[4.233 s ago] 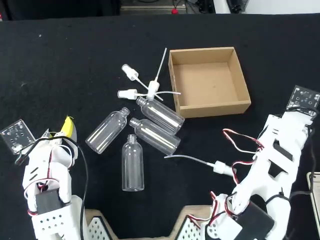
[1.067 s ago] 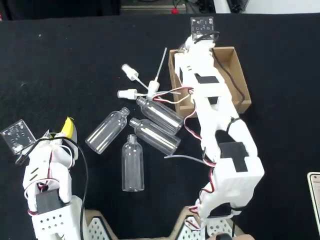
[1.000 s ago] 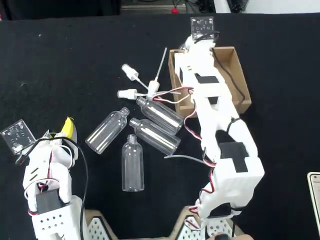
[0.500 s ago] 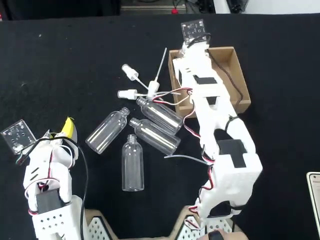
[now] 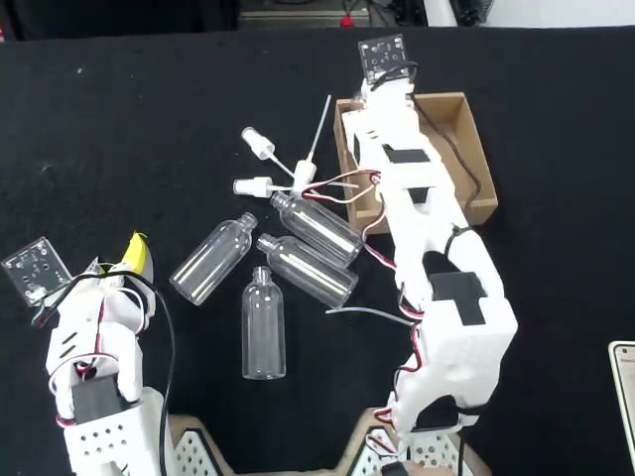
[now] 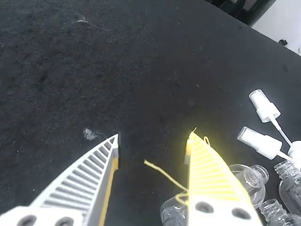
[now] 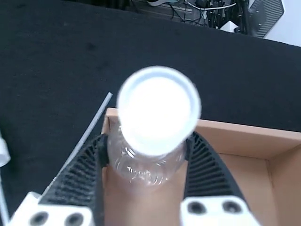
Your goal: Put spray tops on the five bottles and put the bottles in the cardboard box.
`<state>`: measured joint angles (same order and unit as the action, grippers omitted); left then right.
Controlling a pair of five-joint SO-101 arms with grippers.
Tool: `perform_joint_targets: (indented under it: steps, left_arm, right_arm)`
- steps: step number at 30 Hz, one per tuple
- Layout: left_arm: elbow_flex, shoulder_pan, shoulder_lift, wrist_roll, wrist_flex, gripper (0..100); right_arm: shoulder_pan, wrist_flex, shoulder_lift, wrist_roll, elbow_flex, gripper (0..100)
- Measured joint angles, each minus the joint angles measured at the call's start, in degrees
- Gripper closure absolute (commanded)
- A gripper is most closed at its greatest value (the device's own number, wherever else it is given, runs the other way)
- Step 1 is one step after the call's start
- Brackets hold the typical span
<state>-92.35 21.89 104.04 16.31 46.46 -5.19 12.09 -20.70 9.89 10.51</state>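
Black tablecloth spreads below. Capped bottle, pinched between the right gripper's fingers, hangs over the cardboard box's corner. Best to shift it inward and lower it before release, lest it catch the wall. It is clear plastic with a white top fitted. Left gripper sits open, well apart.

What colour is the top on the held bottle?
White; the round spray top on the clear bottle shows best in the right wrist view.
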Motion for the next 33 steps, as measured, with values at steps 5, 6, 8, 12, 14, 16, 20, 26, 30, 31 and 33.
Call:
perform_joint_targets:
  steps: [5,6,8,12,14,16,20,26,30,31,33]
  left_arm:
    - [0.0,0.0,0.0,0.0,0.0,77]
    - [0.0,0.0,0.0,0.0,0.0,77]
    - [0.0,0.0,0.0,0.0,0.0,77]
    - [0.0,0.0,0.0,0.0,0.0,77]
    - [0.0,0.0,0.0,0.0,0.0,77]
    - [0.0,0.0,0.0,0.0,0.0,77]
    - [0.0,0.0,0.0,0.0,0.0,77]
    - [0.0,0.0,0.0,0.0,0.0,77]
    - [0.0,0.0,0.0,0.0,0.0,77]
    - [0.0,0.0,0.0,0.0,0.0,77]
    - [0.0,0.0,0.0,0.0,0.0,77]
  right_arm:
    - [-0.9,0.0,0.0,0.1,0.0,90.6]
    - [-0.9,0.0,0.0,0.1,0.0,90.6]
    - [-0.9,0.0,0.0,0.1,0.0,90.5]
    - [-0.9,0.0,0.0,0.1,0.0,81.5]
    - [-0.9,0.0,0.0,0.1,0.0,75.9]
    - [-0.9,0.0,0.0,0.1,0.0,74.0]
    - [-0.9,0.0,0.0,0.1,0.0,74.3]
    - [-0.9,0.0,0.0,0.0,0.0,74.0]
    - [-0.9,0.0,0.0,0.0,0.0,74.0]
    - [-0.9,0.4,0.0,0.0,0.0,74.0]
    - [-0.9,1.9,0.0,0.0,0.0,74.0]
